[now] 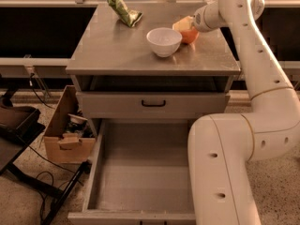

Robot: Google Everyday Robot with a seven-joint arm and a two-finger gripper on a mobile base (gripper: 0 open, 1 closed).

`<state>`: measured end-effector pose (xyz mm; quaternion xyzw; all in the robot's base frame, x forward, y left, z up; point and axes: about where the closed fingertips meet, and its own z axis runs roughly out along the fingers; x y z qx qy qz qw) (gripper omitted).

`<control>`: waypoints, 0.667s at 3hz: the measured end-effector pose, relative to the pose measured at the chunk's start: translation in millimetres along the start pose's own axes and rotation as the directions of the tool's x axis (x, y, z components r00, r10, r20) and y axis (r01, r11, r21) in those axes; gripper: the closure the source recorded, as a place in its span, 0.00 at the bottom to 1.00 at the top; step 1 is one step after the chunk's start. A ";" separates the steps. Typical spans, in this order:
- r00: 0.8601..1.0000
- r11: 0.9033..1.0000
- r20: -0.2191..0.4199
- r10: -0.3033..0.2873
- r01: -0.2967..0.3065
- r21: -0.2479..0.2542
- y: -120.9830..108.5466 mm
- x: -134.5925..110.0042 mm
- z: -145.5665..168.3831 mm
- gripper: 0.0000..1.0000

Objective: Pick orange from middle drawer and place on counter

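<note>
One orange (pixel 191 35) sits low on the counter (pixel 117 50), toward its back right, just behind the white bowl (pixel 164 41). The gripper (pixel 183 24) is right on it, at the fruit's upper right; whether its jaws are clamped on the fruit or apart, I cannot tell from where I stand. The middle drawer (pixel 140 172) hangs open below, bare. My worry is the release: a round fruit let go before it fully rests could roll toward the right edge or off the back. A pull-away toward the bowl could knock it skidding. The arm (pixel 262 78) looms over the drawer's right side, so a careless retreat might bump it.
</note>
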<state>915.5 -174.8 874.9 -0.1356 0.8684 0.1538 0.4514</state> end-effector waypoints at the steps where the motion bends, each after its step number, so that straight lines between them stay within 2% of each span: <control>1: 1.000 1.000 0.000 0.000 0.000 0.000 0.0 0.0 0.0 0.00; 2: 1.000 1.000 0.000 0.000 0.000 0.000 0.0 0.0 0.1 0.00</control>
